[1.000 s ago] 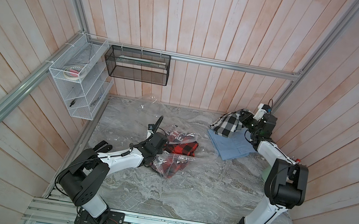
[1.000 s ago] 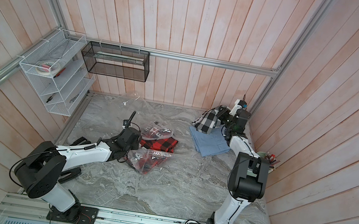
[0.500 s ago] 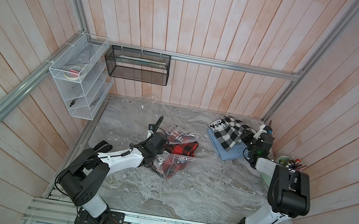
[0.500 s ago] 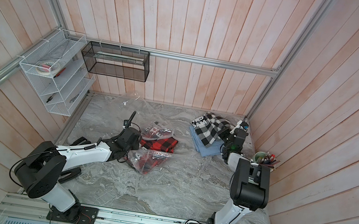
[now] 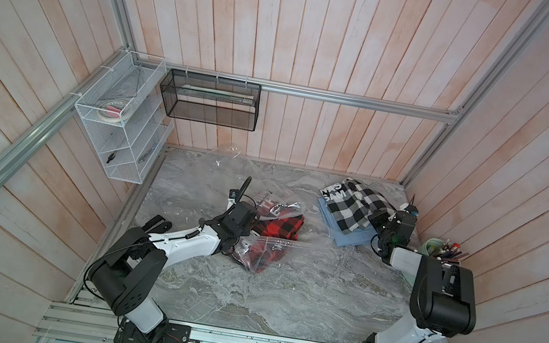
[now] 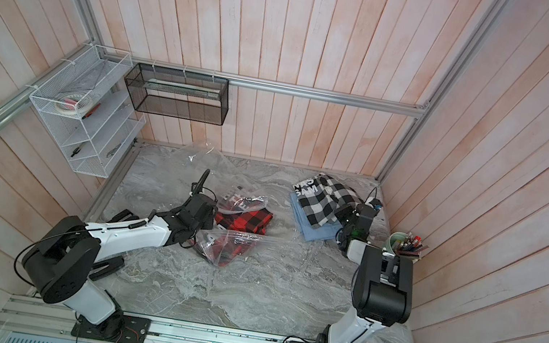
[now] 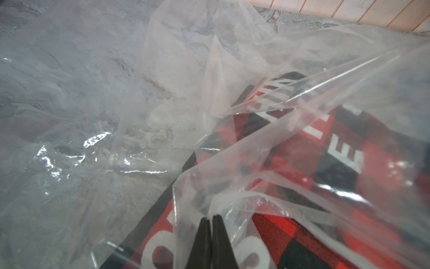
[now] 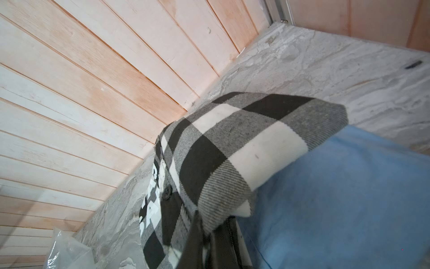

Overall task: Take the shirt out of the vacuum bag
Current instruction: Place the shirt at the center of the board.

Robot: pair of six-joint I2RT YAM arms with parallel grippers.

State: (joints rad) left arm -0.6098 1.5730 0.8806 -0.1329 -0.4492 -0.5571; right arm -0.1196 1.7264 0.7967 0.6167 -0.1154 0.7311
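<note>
In both top views the grey marbled surface (image 5: 280, 303) is walled by pale wood planks on three sides, with a metal rail along its near edge. Its near half lies bare. The vacuum bag (image 5: 288, 206), clear glossy crinkled film, sprawls over the middle. It covers a red-and-black plaid shirt (image 5: 280, 227) with white lettering. Just nearer, more of the same shirt (image 5: 259, 257) sits in clear plastic.

The black-and-white checked shirt (image 5: 354, 205) is outside the bag. It is heaped on a flat blue cloth (image 5: 349, 237) in the far right corner, close to both walls. A cup of pens (image 5: 433, 246) stands against the right wall, beside the right arm. A white wire rack (image 5: 118, 137) and a black mesh basket (image 5: 208, 103) hang on the walls above the far left corner.

In the left wrist view the left claw (image 7: 211, 219) has its dark tapered tips together, pinching a gathered fold of the bag's film over the red plaid.

In the right wrist view the right claw (image 8: 209, 230) is clamped on the checked shirt's soft woven edge, above the blue cloth.
</note>
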